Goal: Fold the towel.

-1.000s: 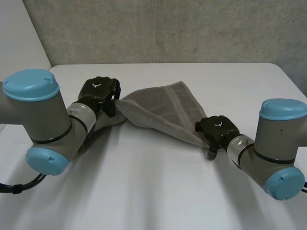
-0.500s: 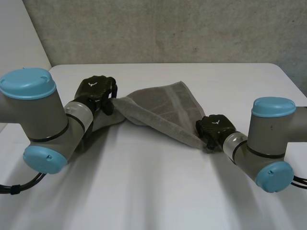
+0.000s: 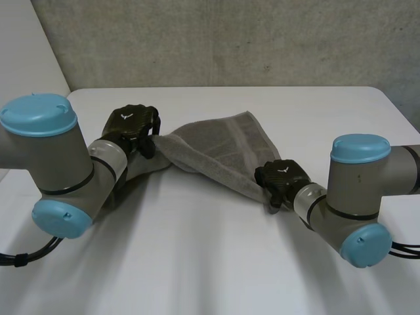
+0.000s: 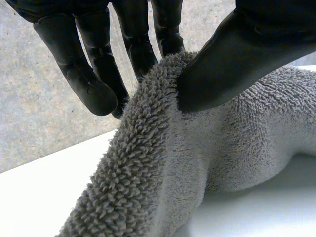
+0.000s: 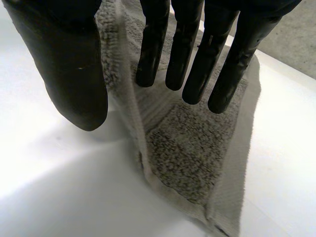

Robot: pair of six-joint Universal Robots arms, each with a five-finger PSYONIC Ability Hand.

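Overhead, a white mark (image 3: 125,115) tops each hand; wrist views show left hand (image 3: 136,128) thumb-pinching the towel (image 3: 223,147), right hand still partly open around its edge.

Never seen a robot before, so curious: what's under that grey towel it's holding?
Beneath the lifted near edge of the towel, only bare white table shows. Where the towel's far part lies on the table, the cloth covers whatever is below.

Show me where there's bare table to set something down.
The widest bare patch of table lies near, between the left arm and the right arm, in front of the towel. Another bare strip runs behind the towel to the far edge. The middle is crowded: the towel stretches there from the left hand to the right hand, only the left pinching it.
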